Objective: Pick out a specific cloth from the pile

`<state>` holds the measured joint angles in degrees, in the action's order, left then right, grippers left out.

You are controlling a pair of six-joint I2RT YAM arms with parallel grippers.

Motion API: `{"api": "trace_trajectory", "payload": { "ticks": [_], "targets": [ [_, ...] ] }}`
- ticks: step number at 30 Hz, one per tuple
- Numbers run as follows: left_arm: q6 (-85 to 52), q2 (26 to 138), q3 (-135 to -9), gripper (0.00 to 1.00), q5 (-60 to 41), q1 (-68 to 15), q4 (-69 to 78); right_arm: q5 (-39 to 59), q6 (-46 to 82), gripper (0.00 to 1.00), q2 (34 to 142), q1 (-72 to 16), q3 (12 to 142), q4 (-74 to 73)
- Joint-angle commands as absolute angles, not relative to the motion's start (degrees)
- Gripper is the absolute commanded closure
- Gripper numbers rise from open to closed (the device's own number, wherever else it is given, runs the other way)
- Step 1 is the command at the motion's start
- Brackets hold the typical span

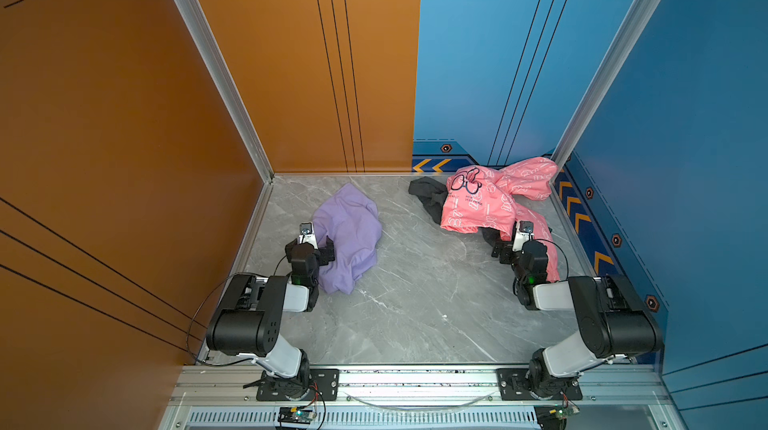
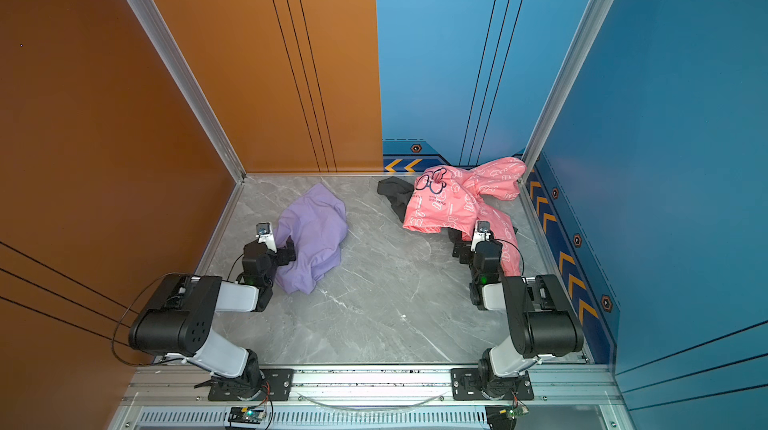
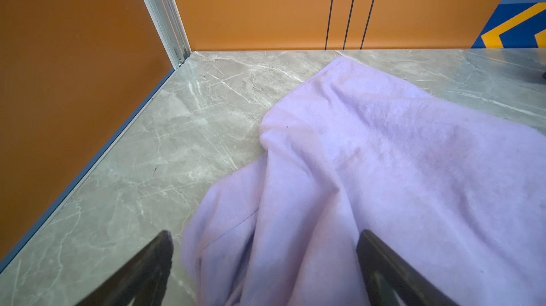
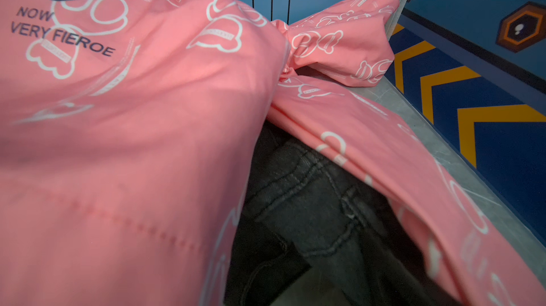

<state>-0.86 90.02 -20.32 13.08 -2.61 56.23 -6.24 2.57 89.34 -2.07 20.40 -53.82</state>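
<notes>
The cloth (image 1: pixel 349 232) (image 2: pixel 313 232) is plain lilac and lies crumpled by itself on the left of the grey marble table (image 1: pixel 415 282). My left gripper (image 1: pixel 311 243) (image 2: pixel 271 246) (image 3: pixel 266 233) is open, its two dark fingers (image 3: pixel 159 260) standing either side of the cloth's near folds (image 3: pixel 384 171). The pile sits at the back right: a pink printed garment (image 1: pixel 486 199) (image 2: pixel 453 199) (image 4: pixel 133 142) over a charcoal-black one (image 1: pixel 424 191) (image 4: pixel 310 201). My right gripper (image 1: pixel 516 243) (image 2: pixel 478 244) is open at the pile's near edge. Its fingers are hidden in the right wrist view.
Orange walls (image 1: pixel 124 116) close the left and back left, blue walls (image 1: pixel 685 158) the back right and right. An aluminium post (image 1: pixel 557 158) stands in the back right corner behind the pink garment. A metal rail (image 1: pixel 415 378) with both arm bases runs along the front.
</notes>
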Motion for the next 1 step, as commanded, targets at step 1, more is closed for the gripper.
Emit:
{"api": "trace_trajectory", "payload": {
  "ticks": [1],
  "targets": [
    [-0.08, 89.66, -21.10, 0.02, 13.62, -2.74, 54.38, -7.99, 3.37, 0.00, 88.68, -1.94, 21.36, -52.22]
  ]
}}
